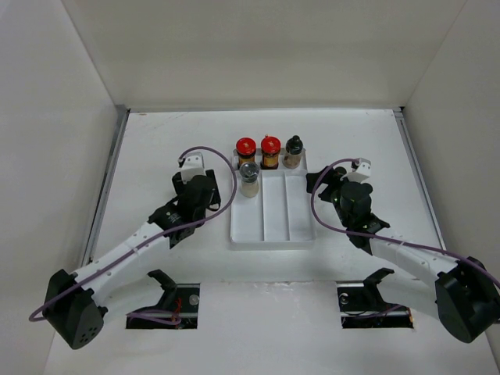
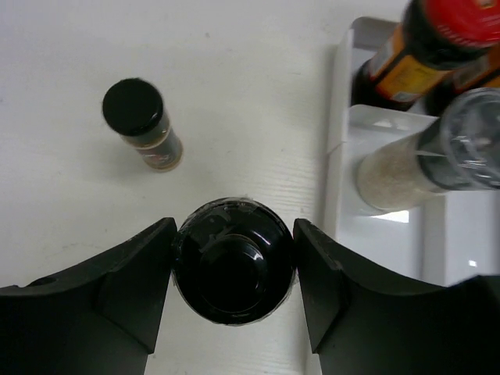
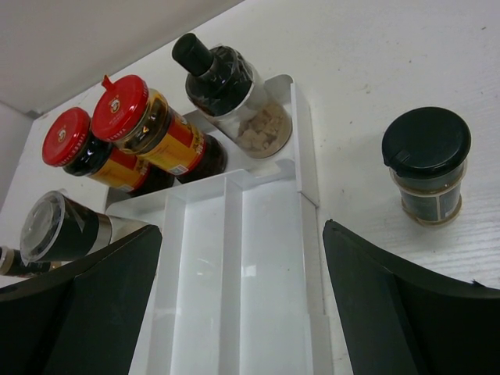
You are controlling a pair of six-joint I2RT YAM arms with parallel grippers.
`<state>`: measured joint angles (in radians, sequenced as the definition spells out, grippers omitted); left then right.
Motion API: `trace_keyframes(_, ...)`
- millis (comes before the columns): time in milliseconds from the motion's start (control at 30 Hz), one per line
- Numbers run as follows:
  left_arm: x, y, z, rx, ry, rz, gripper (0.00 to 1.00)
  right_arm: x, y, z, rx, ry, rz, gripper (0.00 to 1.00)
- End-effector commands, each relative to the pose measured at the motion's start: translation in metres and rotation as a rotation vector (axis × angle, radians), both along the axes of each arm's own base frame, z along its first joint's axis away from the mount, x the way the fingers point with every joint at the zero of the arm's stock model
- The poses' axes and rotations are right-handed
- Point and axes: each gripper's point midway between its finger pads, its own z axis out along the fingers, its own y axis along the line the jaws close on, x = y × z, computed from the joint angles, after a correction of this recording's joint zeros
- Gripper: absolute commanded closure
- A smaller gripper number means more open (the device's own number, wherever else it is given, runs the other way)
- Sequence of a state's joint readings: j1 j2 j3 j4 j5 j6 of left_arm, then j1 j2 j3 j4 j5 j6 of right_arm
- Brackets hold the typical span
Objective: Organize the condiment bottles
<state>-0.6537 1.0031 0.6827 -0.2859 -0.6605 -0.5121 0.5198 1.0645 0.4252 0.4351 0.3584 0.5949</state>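
Two red-capped bottles [image 1: 246,147] [image 1: 270,146] and a dark-topped bottle [image 1: 294,146] block the tray's [image 1: 269,243] far end, with the shaker [image 1: 249,176] just nearer in the left compartment. The middle and right compartments lie open nearer. A black-capped jar [image 3: 426,148] stands near the tray's right wall, and a black-lidded bottle [image 2: 232,273] clamped in the left gripper [image 2: 234,234] crowds its left wall.

White table [image 1: 164,148] boxed in w/ plain white walls [image 1: 258,47] at back & both sides, even light.

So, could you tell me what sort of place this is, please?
Most likely a robot test bench, not a kitchen: bare white walls box in a white table, two arms are bolted at its edge, and spice jars stand in a tray.
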Motion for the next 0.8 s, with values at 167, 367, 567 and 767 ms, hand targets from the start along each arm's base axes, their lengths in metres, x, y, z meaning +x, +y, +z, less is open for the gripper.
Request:
trace_keyframes(167,0.003,-0.092,0.073,-0.115,-0.145,-0.195,0.59,0.003,0.008,0.023,0.037,-0.071,0.023,0.09)
trace_keyframes(367,0.01,-0.139,0.056,-0.106,-0.128,-0.275,0.58,0.003,0.008,0.022,0.038,-0.067,0.022,0.09)
trace_keyframes(567,0.029,-0.152,0.034,-0.113,-0.128,-0.281,0.58,0.003,0.009,0.022,0.035,-0.068,0.024,0.09)
trace_keyframes(767,0.032,-0.168,0.017,-0.127,-0.095,-0.322,0.57,0.004,0.009,0.021,0.031,-0.066,0.023,0.09)
